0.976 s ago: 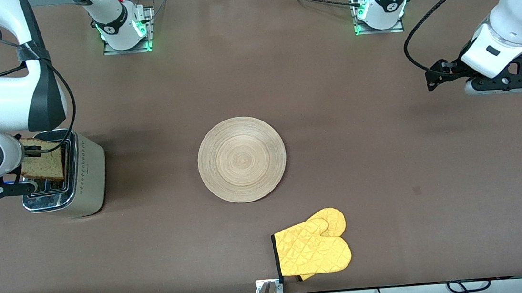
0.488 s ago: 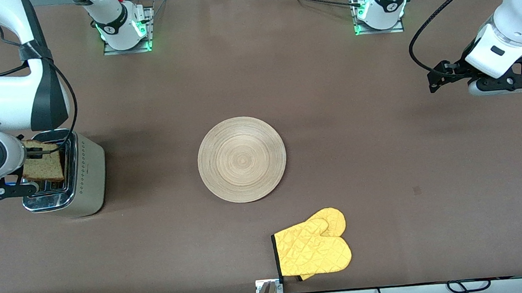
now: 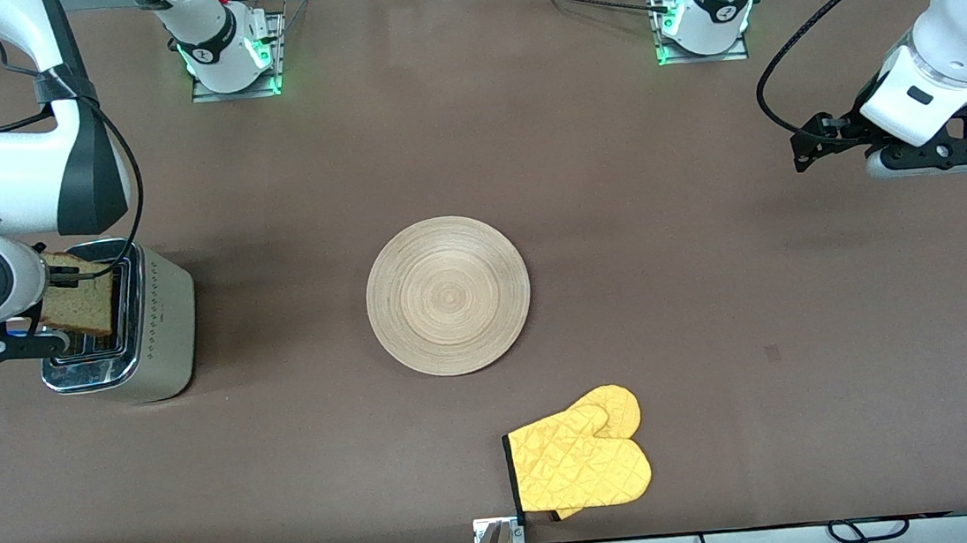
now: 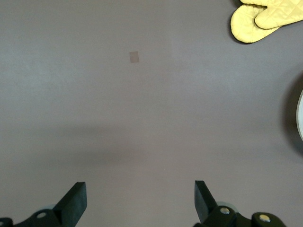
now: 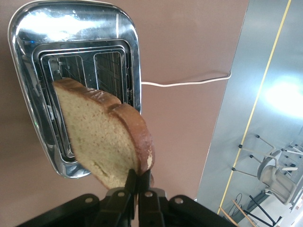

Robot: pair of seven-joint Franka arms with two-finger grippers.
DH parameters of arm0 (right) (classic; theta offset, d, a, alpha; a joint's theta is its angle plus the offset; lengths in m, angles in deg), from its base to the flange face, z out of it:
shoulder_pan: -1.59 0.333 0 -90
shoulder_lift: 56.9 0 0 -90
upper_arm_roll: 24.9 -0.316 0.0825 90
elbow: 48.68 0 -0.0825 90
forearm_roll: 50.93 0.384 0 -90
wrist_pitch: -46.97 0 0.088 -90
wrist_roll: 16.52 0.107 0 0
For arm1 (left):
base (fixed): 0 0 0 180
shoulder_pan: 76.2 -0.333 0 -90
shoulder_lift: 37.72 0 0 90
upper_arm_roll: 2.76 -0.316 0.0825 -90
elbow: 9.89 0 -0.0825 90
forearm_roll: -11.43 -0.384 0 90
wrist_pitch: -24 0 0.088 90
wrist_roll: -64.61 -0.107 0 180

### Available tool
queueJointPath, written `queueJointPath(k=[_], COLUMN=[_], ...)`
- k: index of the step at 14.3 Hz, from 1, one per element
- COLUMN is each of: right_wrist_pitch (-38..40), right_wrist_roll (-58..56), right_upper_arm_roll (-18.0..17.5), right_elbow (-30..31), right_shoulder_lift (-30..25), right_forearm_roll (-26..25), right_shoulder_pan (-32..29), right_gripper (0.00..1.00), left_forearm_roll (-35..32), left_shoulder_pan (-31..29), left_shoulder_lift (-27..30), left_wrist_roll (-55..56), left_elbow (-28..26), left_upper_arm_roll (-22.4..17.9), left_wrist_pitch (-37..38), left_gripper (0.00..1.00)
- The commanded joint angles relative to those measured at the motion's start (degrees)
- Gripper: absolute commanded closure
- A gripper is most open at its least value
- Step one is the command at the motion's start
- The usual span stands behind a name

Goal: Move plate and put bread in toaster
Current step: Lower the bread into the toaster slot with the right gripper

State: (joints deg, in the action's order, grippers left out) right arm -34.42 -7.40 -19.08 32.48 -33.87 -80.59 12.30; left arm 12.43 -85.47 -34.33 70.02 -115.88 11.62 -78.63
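Observation:
The silver toaster (image 3: 153, 325) stands at the right arm's end of the table, its dark slots open upward (image 5: 109, 66). My right gripper (image 3: 67, 278) is shut on the slice of brown bread (image 3: 83, 303) and holds it edge-down, tilted, just over the toaster's slots; the wrist view shows the bread (image 5: 102, 137) pinched at its crust between my fingers (image 5: 139, 182). The round light-wood plate (image 3: 448, 294) lies flat at the table's middle, bare. My left gripper (image 4: 140, 201) is open and empty, in the air over bare table at the left arm's end (image 3: 925, 158).
A yellow oven mitt (image 3: 582, 462) lies near the table's front edge, nearer to the front camera than the plate; it shows in the left wrist view (image 4: 265, 19) too. The toaster's white cord (image 5: 184, 82) runs off across the table.
My right gripper has shifted the bread slightly farther from the front camera over the toaster. My left arm held still.

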Motion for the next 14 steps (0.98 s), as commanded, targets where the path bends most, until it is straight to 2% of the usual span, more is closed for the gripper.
queueJointPath(k=[1, 14], right_wrist_pitch=[0.4, -4.1], right_wrist_roll=[1.3, 1.3], right_upper_arm_roll=[-0.5, -0.5], right_elbow=[0.7, 1.4], right_shoulder_lift=[-0.3, 2.6], right_forearm_roll=[0.0, 1.1], right_shoulder_pan=[-0.1, -0.7], right_gripper=[1.0, 1.0], left_forearm_roll=[1.3, 1.4], left_shoulder_pan=[-0.5, -1.2], left_shoulder_lift=[1.0, 0.7], left_wrist_roll=[-0.7, -0.7], left_elbow=[-1.0, -1.0], left_upper_arm_roll=[0.0, -0.1], left_wrist_pitch=[-0.3, -0.3], left_gripper=[0.0, 0.0])
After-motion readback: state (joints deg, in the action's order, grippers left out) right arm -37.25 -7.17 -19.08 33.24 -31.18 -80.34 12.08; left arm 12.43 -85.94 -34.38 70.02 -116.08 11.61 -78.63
